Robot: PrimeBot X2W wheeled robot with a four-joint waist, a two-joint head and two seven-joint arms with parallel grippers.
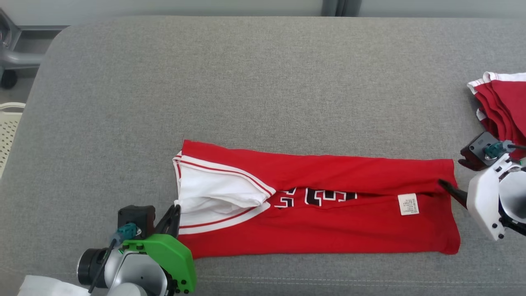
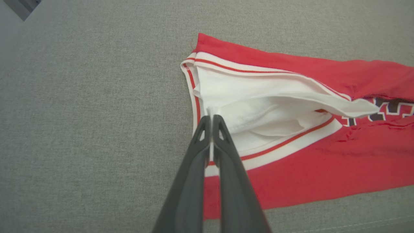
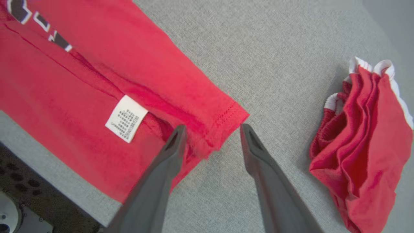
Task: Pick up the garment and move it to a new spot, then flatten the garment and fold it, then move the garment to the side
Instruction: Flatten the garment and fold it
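**Status: garment folded lengthwise, one hand clenched, one released**

You will find the garment [image 1: 320,213], a red jersey with white trim, lying flat on the grey padded surface [image 1: 246,82], near the front edge. It is folded into a long band running left to right. Its white-trimmed neck opening lies at the left end and its stitched hem at the right end. Black-and-white lettering [image 1: 316,197] shows partly at the fold line along the middle, and a white care label [image 1: 408,204] sits near the hem.

Check the left hand [image 2: 211,118]: its fingers are clenched together on the white edge of the neck opening, with a sliver of white cloth pinched at the tips.

Check the right hand [image 3: 212,129]: it is released, with the fingers spread. One finger lies over the red cloth beside the care label, the other over bare surface just past the hem corner.

A second red garment [image 1: 505,102], bunched, lies apart at the far right.
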